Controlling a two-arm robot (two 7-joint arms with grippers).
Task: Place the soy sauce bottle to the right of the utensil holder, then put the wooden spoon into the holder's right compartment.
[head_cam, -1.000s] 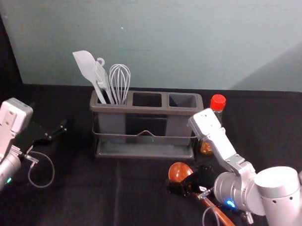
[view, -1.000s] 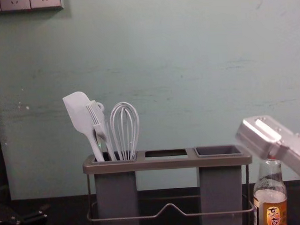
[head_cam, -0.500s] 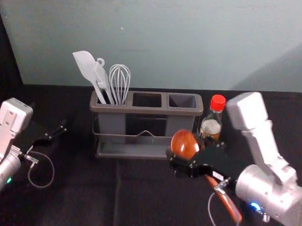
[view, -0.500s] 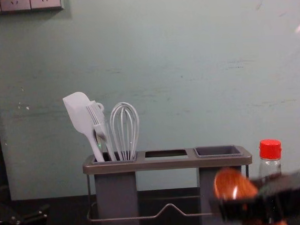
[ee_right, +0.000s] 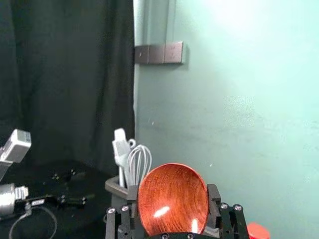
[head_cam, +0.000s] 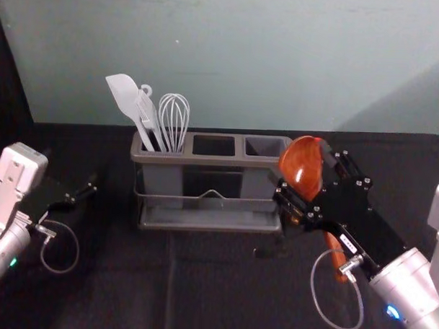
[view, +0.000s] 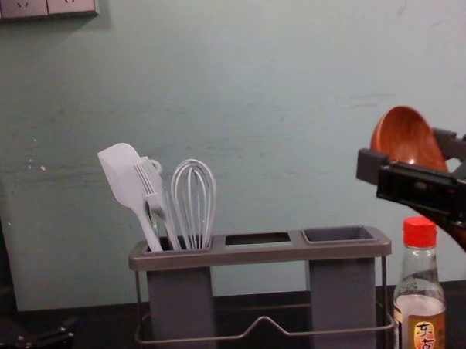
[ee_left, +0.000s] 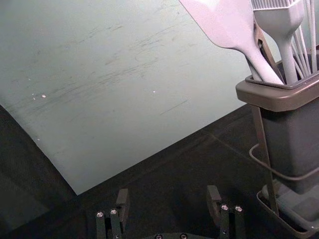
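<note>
My right gripper (head_cam: 310, 183) is shut on the wooden spoon (head_cam: 301, 167), raised near the holder's right end; in the chest view the spoon (view: 408, 140) tilts, bowl up, handle down to the right. In the right wrist view the bowl (ee_right: 173, 199) lies between the fingers of my right gripper (ee_right: 173, 211). The soy sauce bottle (view: 419, 305) stands upright just right of the utensil holder (view: 260, 254), below the spoon. The holder's right compartment (view: 338, 234) holds nothing visible. My left gripper (head_cam: 94, 189) is parked at the left; its wrist view shows the left gripper (ee_left: 167, 204) open.
A white spatula (head_cam: 126, 100), a brush and a whisk (head_cam: 174, 119) stand in the holder's left compartment. Behind the black-covered table (head_cam: 129, 284) rises a pale green wall.
My right gripper has lifted the spoon from low over the table to above the bottle's height, and the spoon now leans bowl up. The left arm has stayed still.
</note>
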